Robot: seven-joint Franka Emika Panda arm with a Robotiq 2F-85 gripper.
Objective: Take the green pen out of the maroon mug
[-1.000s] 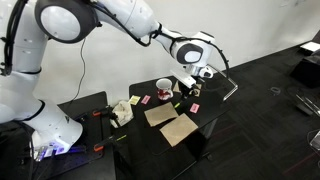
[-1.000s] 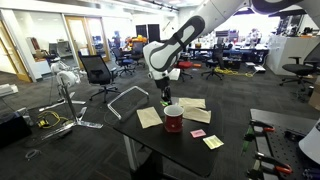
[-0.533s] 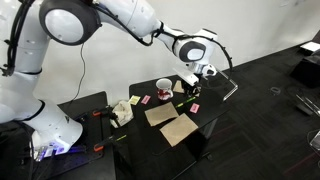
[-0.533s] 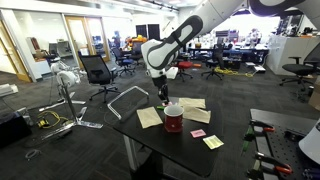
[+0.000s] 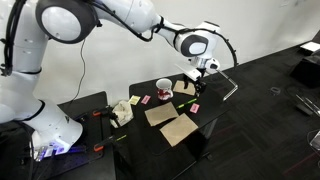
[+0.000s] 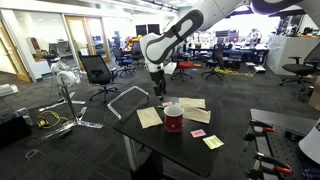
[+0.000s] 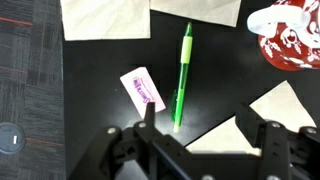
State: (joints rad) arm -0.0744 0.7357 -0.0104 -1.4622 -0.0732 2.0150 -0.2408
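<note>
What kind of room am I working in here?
Most likely an open-plan office or lab: a rolling office chair stands nearby, rows of desks fill the background, and carpet tiles cover the floor.

Nothing you could actually read here: print on the pink tag (image 7: 143, 91) and the mug (image 7: 290, 40) was too blurry.

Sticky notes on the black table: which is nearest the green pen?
The pink sticky note alongside the green pen in the wrist view; the yellow note lies far off.
</note>
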